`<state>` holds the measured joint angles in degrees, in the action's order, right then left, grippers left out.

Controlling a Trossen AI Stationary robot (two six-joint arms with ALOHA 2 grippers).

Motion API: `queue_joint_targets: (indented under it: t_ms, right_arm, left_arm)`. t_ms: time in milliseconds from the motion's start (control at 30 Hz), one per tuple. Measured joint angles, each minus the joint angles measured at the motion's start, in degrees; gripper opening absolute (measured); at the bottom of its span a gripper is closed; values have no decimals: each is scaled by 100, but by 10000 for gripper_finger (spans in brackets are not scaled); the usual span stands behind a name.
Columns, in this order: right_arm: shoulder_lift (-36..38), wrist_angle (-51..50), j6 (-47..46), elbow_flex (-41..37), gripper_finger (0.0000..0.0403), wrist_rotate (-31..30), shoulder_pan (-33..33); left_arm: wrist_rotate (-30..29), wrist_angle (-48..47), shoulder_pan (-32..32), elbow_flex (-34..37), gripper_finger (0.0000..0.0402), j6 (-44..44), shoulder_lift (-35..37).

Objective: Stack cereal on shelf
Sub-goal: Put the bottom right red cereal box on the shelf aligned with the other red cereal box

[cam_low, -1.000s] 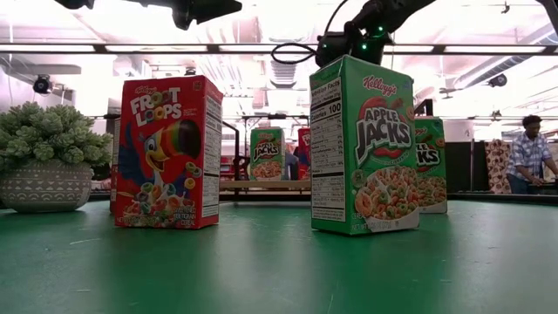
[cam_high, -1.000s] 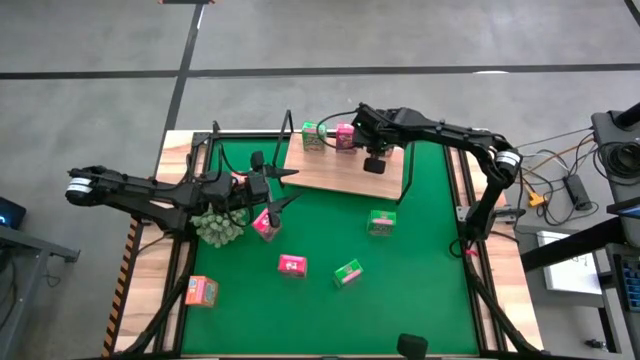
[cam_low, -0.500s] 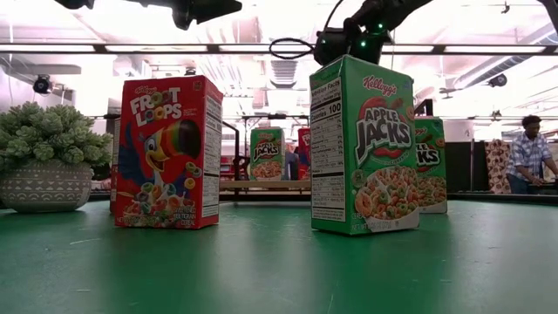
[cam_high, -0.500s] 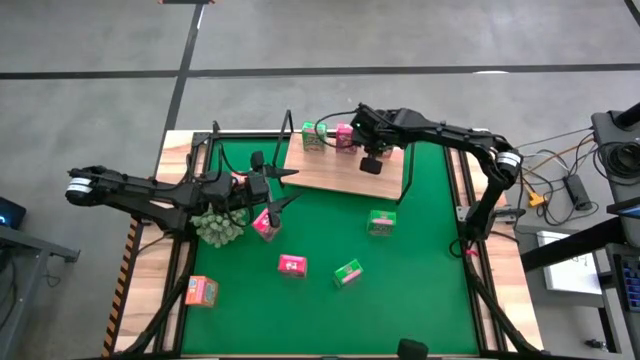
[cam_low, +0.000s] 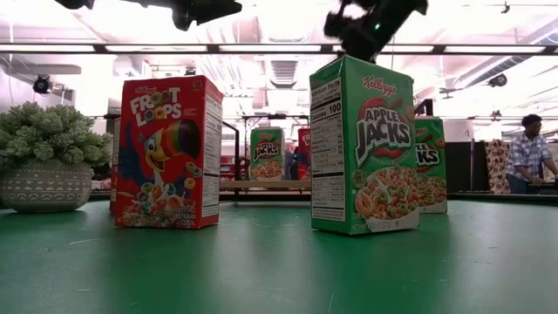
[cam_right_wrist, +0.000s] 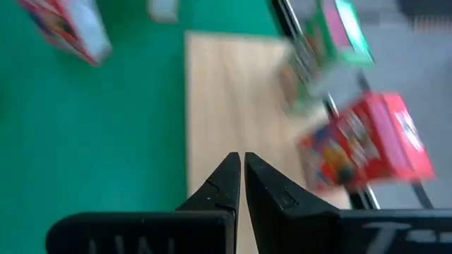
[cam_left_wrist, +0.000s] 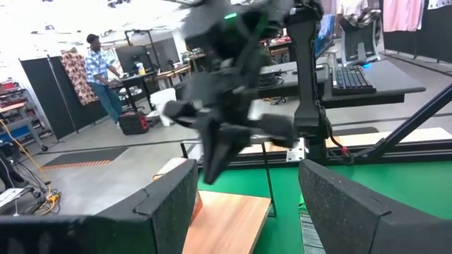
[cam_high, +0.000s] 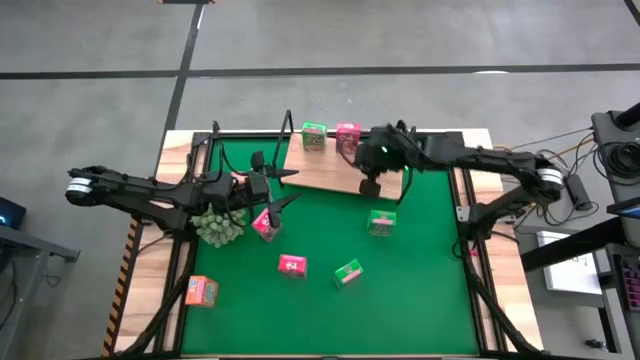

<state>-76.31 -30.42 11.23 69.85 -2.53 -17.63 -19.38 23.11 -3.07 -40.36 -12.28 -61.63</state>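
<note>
On the desk, the shelf lies at the far side of the green mat, with a green box and a pink box standing side by side along its far edge. The right gripper hangs over the shelf's near right part, close to the black wire upright, and its fingers are pressed together with nothing between them; the right wrist view looks down past them onto the bare board, with the two shelved boxes blurred to one side. The left gripper sits over the mat just left of the shelf's near corner, its fingers spread and holding nothing. Just beside it, a pink-red box lies tilted next to the spiky plant. More cereal is scattered on the mat: another pink box nearer the front, a green box just right of it, and a third green box close below the shelf's right end. An orange box lies at the mat's left edge, near the front. In the low view a Froot Loops box and an Apple Jacks box stand upright in the foreground, and a person is in the room well behind.
</note>
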Motion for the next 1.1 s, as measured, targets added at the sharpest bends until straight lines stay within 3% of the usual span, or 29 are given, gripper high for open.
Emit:
queue_joint_targets:
  t_ms: [200, 400, 633, 800, 933, 1100]
  right_arm:
    - [931, 2067, 195, -1512, 13, 0, 681]
    - [1619, 3504, 558, -2541, 13, 0, 990]
    - [2097, 4112, 744, -3235, 13, 2, 1012]
    - [2303, 4615, 898, -3654, 13, 160, 1014]
    - [2461, 4696, 995, -3826, 13, 166, 1012]
    - [2567, 4701, 1118, -3899, 13, 166, 1012]
  left_arm:
    - [0, 0, 2, 0, 231, 150, 0]
    - [-2, -14, 0, 0, 231, 516, 0]
    - [-11, -50, 0, 0, 231, 1088, 0]
    - [-509, -89, 2, -6, 231, 1597, 0]
    - [-622, -1028, 7, -398, 231, 1974, -2]
    - [-589, -3482, 0, -1492, 231, 2242, -222]
